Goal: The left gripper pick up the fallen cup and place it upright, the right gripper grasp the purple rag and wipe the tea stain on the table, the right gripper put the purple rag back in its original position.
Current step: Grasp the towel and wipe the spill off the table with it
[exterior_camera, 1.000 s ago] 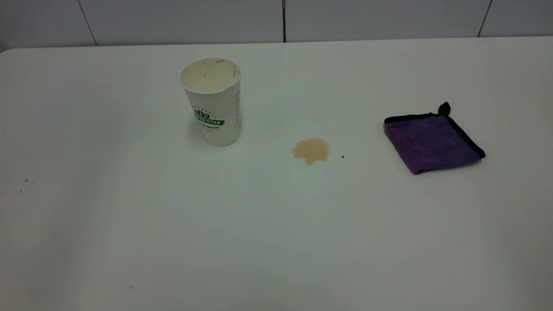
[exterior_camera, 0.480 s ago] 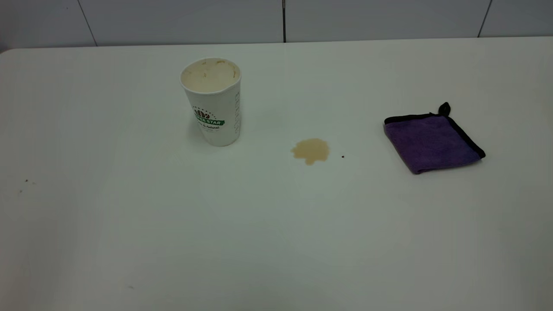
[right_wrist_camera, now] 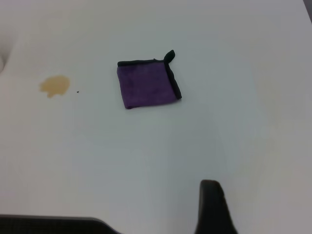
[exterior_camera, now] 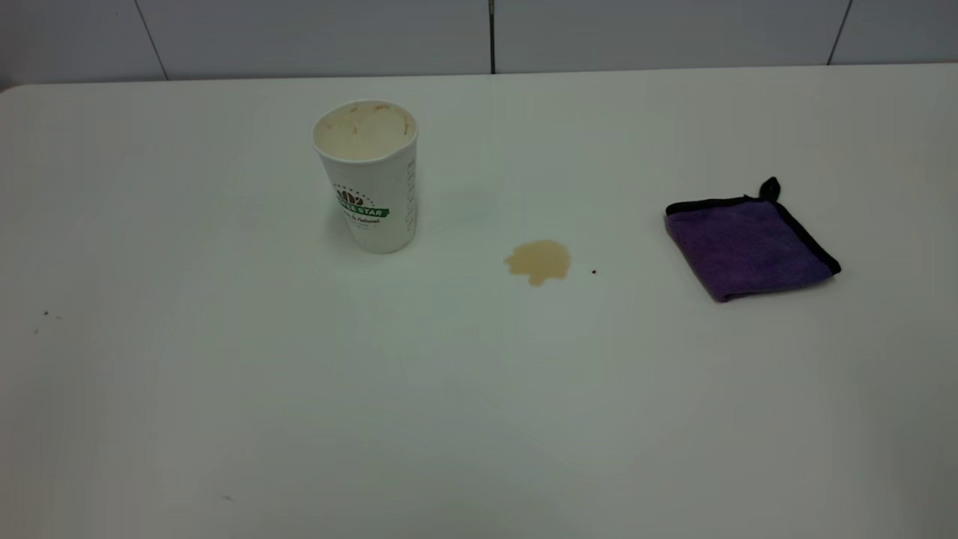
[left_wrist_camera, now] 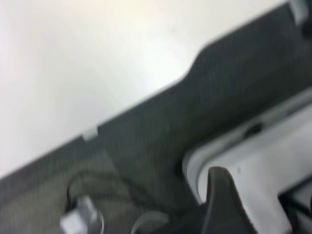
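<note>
The white paper cup (exterior_camera: 369, 176) with its green banner logo stands upright on the table (exterior_camera: 479, 389), left of centre at the back. To its right lies the light-brown tea stain (exterior_camera: 538, 261), also in the right wrist view (right_wrist_camera: 54, 86). Further right, the purple rag (exterior_camera: 748, 244) lies flat and folded, its black loop pointing to the back. The right wrist view shows this rag (right_wrist_camera: 147, 84) well ahead of my right gripper (right_wrist_camera: 213, 207), which is only a black tip at the picture's edge. My left gripper (left_wrist_camera: 222, 197) hangs beyond the table's edge, over dark floor. Neither gripper appears in the exterior view.
A tiny dark speck (exterior_camera: 593, 272) sits just right of the stain. A few more specks (exterior_camera: 45, 314) dot the far left. A tiled wall (exterior_camera: 492, 34) runs behind the table. A grey-white frame part (left_wrist_camera: 258, 161) lies near the left gripper.
</note>
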